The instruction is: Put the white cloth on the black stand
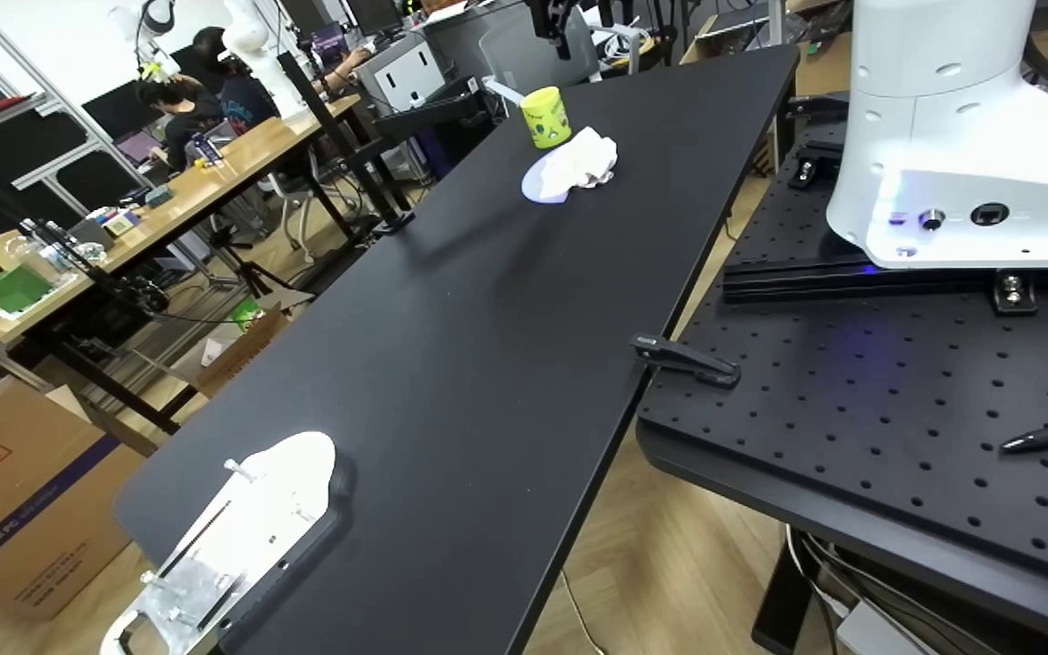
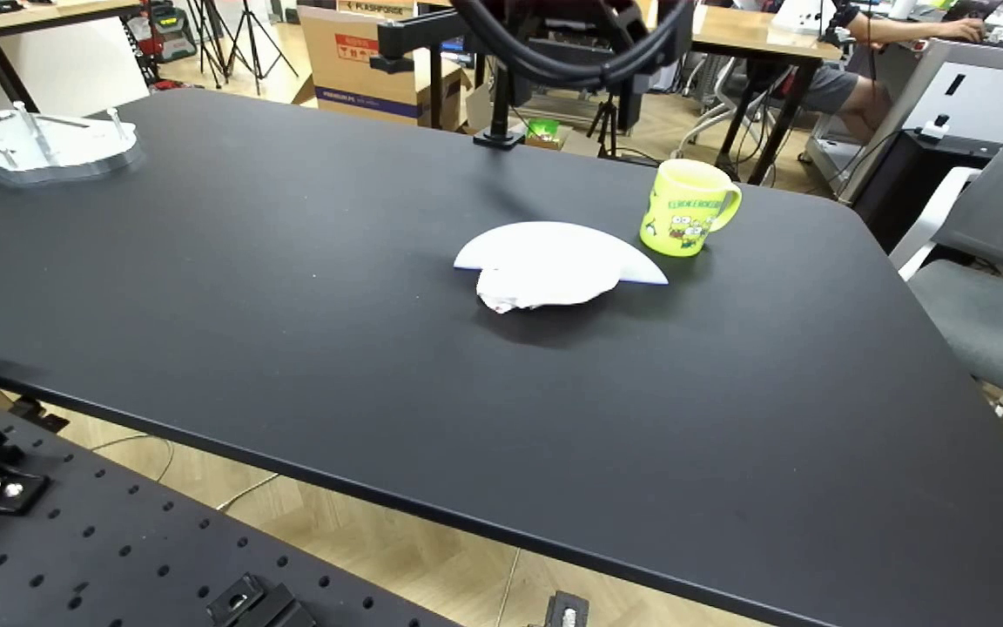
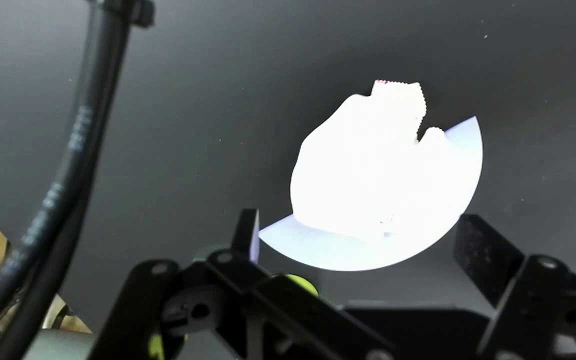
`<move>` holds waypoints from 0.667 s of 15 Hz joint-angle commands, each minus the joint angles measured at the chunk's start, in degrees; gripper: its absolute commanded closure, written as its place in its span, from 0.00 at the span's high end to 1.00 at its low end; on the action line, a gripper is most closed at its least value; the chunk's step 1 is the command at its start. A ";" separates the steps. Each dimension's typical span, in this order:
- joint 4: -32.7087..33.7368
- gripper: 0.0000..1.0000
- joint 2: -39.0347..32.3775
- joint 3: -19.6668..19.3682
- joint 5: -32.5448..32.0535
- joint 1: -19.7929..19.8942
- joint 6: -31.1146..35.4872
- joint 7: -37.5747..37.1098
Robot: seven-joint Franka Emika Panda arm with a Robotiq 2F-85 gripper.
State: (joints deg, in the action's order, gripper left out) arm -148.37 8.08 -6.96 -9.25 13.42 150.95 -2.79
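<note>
Target unclear: no separate black stand identified; the sentence may mean the black tabletop (image 2: 292, 305) or the black post (image 2: 501, 117) on its far edge, at 11 o'clock from the white cloth (image 2: 545, 286) in an exterior view. Hence hazard one: a put-down in the wrong place, caused by that ambiguity. Hazard two: the grasp catches the flat semicircular sheet (image 3: 338, 252) and drags it along, since the cloth lies partly over it. Hazard three: a shallow pinch and a slip, if the descent stops early (cloth is washed out to plain white in the wrist view, so fold depth is unreadable). Hazard four: the yellow-green mug (image 2: 684, 213) gets knocked; in the wrist view a bit of it shows past the linkage, between 7 and 8 o'clock from the finger gap, so a descent drifting that way could strike it. Gripper (image 3: 360, 230): fingers (image 3: 485, 255) spread wide, nothing held. Position: cloth crumpled, overhanging the sheet's straight side onto the tabletop; in the wrist view it sits at 12 o'clock from the midpoint between the fingertips, its near part within their span. In both exterior views it lies at about 6 o'clock from the gripper, well apart below. Judged: pick not yet made.
</note>
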 commanded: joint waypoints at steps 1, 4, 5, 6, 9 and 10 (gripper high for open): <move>6.86 1.00 -8.47 -2.91 6.08 -2.07 -1.58 12.46; 11.59 1.00 -14.71 -2.89 9.72 -1.46 -3.71 22.87; 13.16 1.00 -16.66 -2.76 9.41 -1.06 -4.83 22.65; 8.53 1.00 -12.31 -2.64 8.49 -1.28 -2.23 20.10; 9.35 1.00 -14.22 -2.51 8.48 -1.15 -2.00 20.46; 8.66 1.00 -13.98 -2.56 8.00 -1.37 1.12 19.32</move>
State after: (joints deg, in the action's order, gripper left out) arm -139.05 -6.14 -9.36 -0.75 12.38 149.03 17.76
